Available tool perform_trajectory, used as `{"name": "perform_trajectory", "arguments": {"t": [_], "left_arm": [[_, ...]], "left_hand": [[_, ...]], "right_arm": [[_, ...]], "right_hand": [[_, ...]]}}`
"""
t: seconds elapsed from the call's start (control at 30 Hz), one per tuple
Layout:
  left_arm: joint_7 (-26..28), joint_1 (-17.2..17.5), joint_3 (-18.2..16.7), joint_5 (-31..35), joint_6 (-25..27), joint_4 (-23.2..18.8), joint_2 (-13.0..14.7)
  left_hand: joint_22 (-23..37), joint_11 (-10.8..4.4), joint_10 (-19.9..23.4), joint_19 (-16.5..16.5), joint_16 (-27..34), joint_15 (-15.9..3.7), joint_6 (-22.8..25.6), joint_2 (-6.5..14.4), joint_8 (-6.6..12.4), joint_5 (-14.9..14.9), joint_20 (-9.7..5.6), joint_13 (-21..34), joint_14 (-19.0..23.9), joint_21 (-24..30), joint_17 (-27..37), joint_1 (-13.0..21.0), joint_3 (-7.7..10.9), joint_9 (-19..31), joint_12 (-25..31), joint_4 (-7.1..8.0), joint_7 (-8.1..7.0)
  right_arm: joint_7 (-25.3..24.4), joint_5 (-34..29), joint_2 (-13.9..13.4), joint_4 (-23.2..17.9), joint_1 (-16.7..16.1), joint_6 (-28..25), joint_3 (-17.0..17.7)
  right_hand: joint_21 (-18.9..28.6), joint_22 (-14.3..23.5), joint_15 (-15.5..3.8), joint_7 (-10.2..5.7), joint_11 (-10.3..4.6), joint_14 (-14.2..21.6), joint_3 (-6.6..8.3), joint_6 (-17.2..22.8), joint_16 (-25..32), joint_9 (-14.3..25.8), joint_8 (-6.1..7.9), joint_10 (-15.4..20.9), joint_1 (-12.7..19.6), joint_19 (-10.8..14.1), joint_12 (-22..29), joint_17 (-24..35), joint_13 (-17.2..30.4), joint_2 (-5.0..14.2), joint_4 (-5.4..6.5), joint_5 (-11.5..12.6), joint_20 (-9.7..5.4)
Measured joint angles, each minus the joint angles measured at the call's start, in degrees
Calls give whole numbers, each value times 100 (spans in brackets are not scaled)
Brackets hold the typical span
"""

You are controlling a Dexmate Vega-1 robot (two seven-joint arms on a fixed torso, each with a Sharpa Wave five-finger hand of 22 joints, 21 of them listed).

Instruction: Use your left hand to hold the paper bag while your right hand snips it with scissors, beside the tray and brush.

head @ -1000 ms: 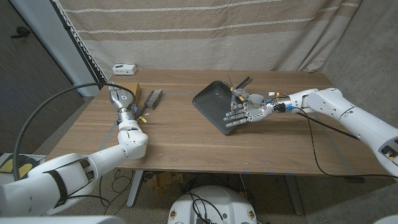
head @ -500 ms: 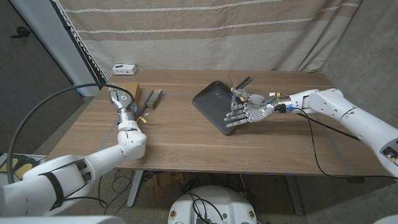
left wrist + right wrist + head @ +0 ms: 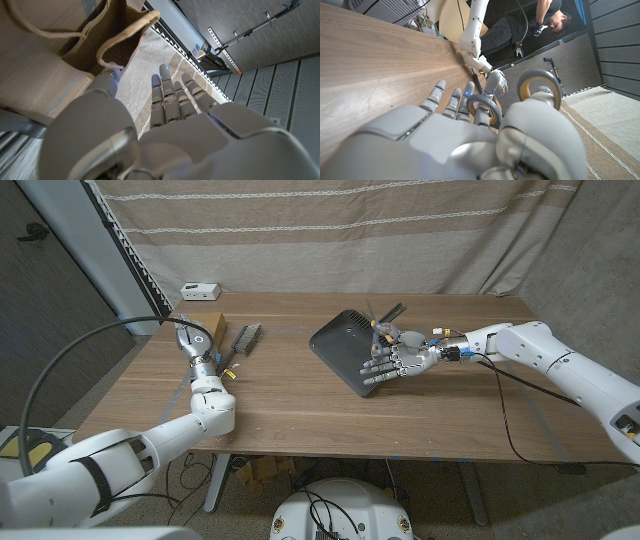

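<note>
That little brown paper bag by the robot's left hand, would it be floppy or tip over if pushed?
Probably light and already tipped over: the paper bag lies on its side with thin walls. Its open mouth looks soft, so it would likely crumple under a firm squeeze. The paper handle holds a stiff loop, so it is hardly floppy.

1. Table: warm brown wood, streaked grain; 
2. Tray, at 1 o'clock from table centre: dark charcoal, plain; 
3. Paper bag, at 10 o'clock: tan kraft brown; 
4. Brush, just beside the bag: black bristles; 
5. Scissors: grey handle loops lined yellow; 
6. Right hand and left hand: silver-grey, white arms; 
7. Curtain at 12 o'clock: beige, pale horizontal stripes; 
8. Small box: white.
</note>
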Motion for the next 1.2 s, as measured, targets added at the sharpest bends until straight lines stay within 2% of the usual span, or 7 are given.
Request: {"name": "perform_trajectory", "arguments": {"t": [0.23,0.37,0.5,0.63,1.0,1.13,1.2], "left_arm": [[209,-102,-4,-145,-109,334,-170],[299,-149,3,-238,-184,479,-236],[370,-192,15,-319,-255,605,-296],[411,-216,17,-369,-303,687,-337],[629,-269,33,-614,-571,889,-413],[689,-291,35,-671,-632,956,-446],[721,-300,33,-704,-666,989,-463]], "left_hand": [[52,91,91,-97,1,-34,38,333,25,0,62,-97,5,11,85,98,166,0,106,42,39],[53,90,91,-97,1,-34,64,375,41,-45,62,-66,5,22,110,116,178,27,136,30,57],[75,90,90,-97,1,-34,330,375,151,-45,62,11,5,36,112,116,190,71,214,18,77],[79,-47,-47,-69,1,41,638,375,329,-45,80,42,80,111,139,117,214,205,188,-6,125],[107,-75,-75,-12,52,74,725,374,373,-45,21,61,113,133,139,117,237,285,178,-29,149],[107,-29,-29,2,52,74,725,446,373,-45,35,112,113,177,165,189,248,300,216,-19,149],[123,-22,-22,43,52,73,686,592,373,-45,76,141,113,201,188,271,325,329,264,12,140]], "right_arm": [[-37,0,6,-8,7,-20,-4],[-70,4,7,-35,7,-34,-4],[-105,25,2,-61,2,-57,-1],[-136,44,-2,-73,-4,-73,4],[-193,77,-29,-136,-29,-109,35],[-216,86,-38,-147,-31,-116,44],[-220,86,-41,-149,-31,-117,46]], "right_hand": [[-46,0,0,0,3,0,0,0,-44,-10,0,-3,-24,0,0,0,0,24,0,0,0],[-46,0,0,0,-5,0,0,0,-44,-27,0,5,-23,0,-1,0,-1,22,0,0,0],[-46,0,0,0,-5,0,0,0,-44,-37,0,5,-22,0,-1,0,-1,22,0,0,0],[-46,0,0,0,-5,0,0,0,-44,-36,0,5,-22,0,-18,0,-1,22,1,0,0],[-89,0,0,0,-5,0,1,0,-44,-63,-2,5,-22,-1,-19,30,-2,22,2,0,0],[-89,0,0,0,-5,0,1,0,-44,-63,-2,5,-22,-1,-20,29,-2,22,2,0,0],[-89,0,0,0,-5,0,-11,0,-44,-62,-2,5,-22,-1,-21,30,-2,22,-9,0,0]]}}
